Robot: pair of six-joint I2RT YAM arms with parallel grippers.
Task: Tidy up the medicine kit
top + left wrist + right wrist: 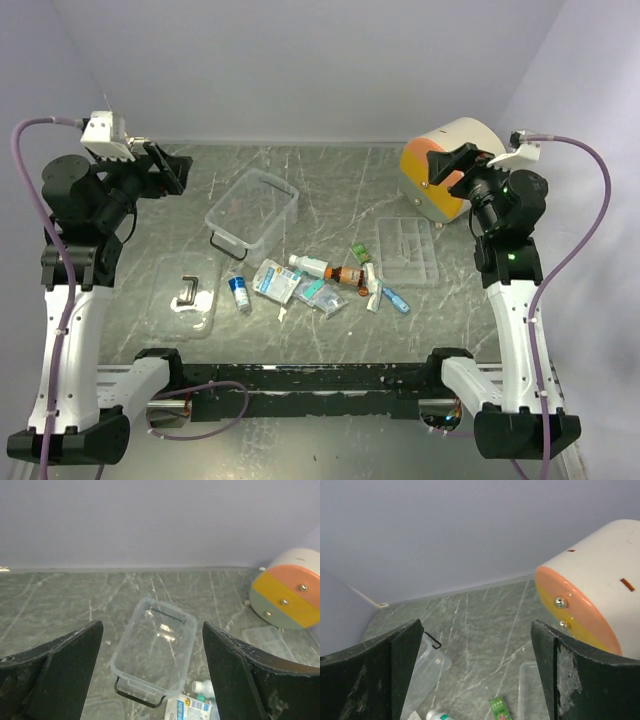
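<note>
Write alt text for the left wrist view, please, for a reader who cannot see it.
An empty clear plastic box sits on a grey marbled table, framed by the open left gripper. A cream cylinder with an orange and yellow face lies at right.

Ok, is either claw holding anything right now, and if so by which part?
Nothing is held. The left claw and the right claw are both open and empty, raised above the table.

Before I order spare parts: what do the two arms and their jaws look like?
Both the left arm and right arm have white links, black joints and bases, a white wrist camera block and a purple cable looping down. Their jaws are broad black wedges, slightly scuffed.
</note>
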